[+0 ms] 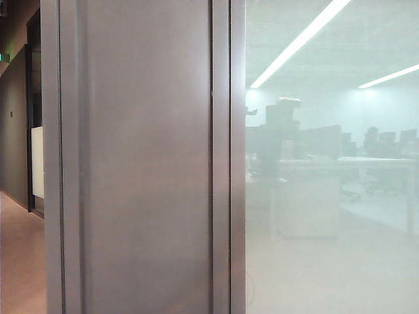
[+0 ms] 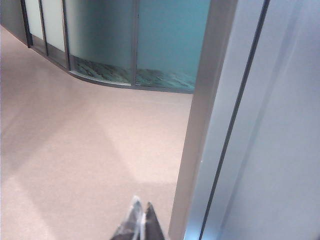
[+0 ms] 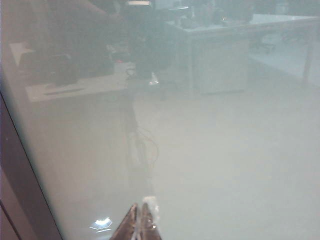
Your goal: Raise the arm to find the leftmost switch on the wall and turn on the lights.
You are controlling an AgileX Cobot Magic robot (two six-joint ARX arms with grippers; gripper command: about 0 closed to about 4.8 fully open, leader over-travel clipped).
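Apparently left tool [image 2: 139, 222] over floor [image 2: 75, 150], right tool [image 3: 139, 222] facing frosted glass [image 3: 225, 160].

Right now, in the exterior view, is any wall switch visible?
No, that view shows mostly a grey metal panel and frosted glass; no switch appears on either.
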